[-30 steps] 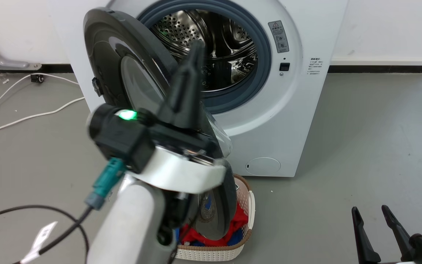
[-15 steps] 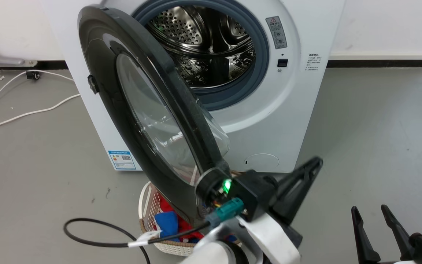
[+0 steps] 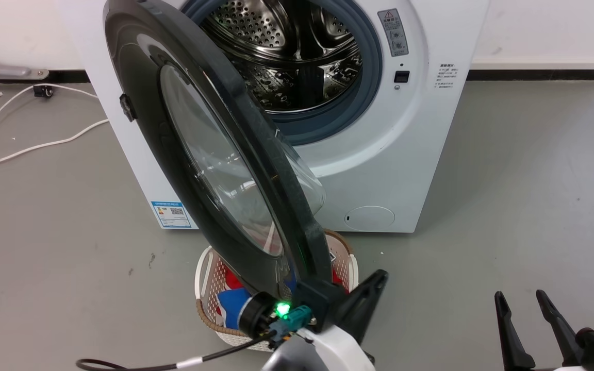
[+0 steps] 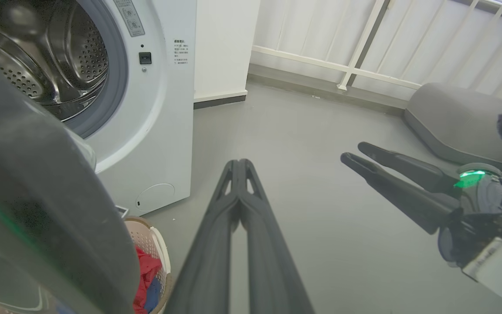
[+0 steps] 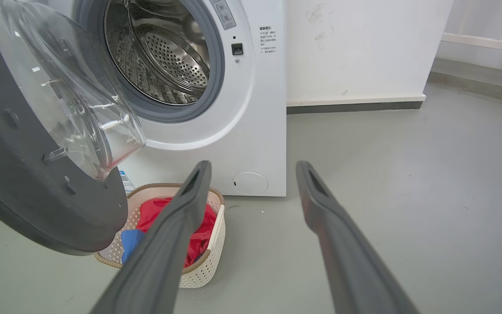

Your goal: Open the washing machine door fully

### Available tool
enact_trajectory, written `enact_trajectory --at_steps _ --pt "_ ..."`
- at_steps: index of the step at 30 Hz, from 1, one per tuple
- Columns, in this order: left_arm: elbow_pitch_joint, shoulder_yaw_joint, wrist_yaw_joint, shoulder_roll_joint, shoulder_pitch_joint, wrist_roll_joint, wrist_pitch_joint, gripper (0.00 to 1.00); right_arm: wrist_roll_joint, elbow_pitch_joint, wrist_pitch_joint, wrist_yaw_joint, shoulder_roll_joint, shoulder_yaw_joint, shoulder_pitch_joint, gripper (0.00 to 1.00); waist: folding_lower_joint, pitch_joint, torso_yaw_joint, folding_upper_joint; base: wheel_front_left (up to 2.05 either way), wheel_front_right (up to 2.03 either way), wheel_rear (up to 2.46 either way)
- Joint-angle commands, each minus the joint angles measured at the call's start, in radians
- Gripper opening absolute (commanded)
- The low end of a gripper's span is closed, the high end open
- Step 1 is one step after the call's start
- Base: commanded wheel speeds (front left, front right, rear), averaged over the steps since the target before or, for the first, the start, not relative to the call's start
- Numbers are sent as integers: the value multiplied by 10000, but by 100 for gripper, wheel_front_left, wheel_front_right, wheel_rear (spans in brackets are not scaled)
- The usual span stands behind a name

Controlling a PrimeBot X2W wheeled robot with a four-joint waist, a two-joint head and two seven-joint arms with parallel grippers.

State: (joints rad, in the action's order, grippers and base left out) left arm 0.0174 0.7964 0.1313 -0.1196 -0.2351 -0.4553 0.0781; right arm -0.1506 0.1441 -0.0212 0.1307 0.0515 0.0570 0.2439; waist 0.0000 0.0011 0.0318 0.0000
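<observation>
The washing machine door [image 3: 199, 149] stands partway open, hinged at the head view's left and angled out from the white washing machine [image 3: 395, 154], so the steel drum [image 3: 297, 56] and its grey-blue gasket [image 3: 369, 87] are exposed; the door's lower edge hangs above a white woven laundry basket [image 3: 201, 273] of red and blue cloth on the grey floor [image 3: 508, 180] before the machine; the left gripper [image 3: 378, 278] sits low beside that lower edge, its fingers pressed together on nothing and pointing away from the door, and whether its wrist touches the door cannot be told; the right gripper [image 3: 520, 296] rests at the lower right, well apart from the door, fingers spread and empty.
</observation>
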Motion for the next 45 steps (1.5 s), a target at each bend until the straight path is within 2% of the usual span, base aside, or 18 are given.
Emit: enact_trajectory --at_steps 1,11,20,38,45 --pt "-124 -148 122 -111 33 16 -79 0 -78 -35 -36 0 -18 -22 -142 100 0 63 0 0 0 0 0" --pt "-765 -868 413 -166 -429 -153 -473 0 -208 -277 -144 0 -17 -106 -370 100 0 350 -98 0 0 0 0" --pt "-779 -956 670 -145 -146 -310 -463 0 -330 -457 -220 -1 -18 -29 -339 100 0 275 -2 0 0 0 0" --pt "-95 -922 1003 -681 542 -344 -280 0 -521 -643 -155 0 -15 179 -269 100 0 -41 1272 0 0 0 0" --pt "306 -1086 1286 -1009 824 -343 -216 0 -505 -684 -115 0 -15 186 -314 100 0 -57 1781 0 0 0 0"
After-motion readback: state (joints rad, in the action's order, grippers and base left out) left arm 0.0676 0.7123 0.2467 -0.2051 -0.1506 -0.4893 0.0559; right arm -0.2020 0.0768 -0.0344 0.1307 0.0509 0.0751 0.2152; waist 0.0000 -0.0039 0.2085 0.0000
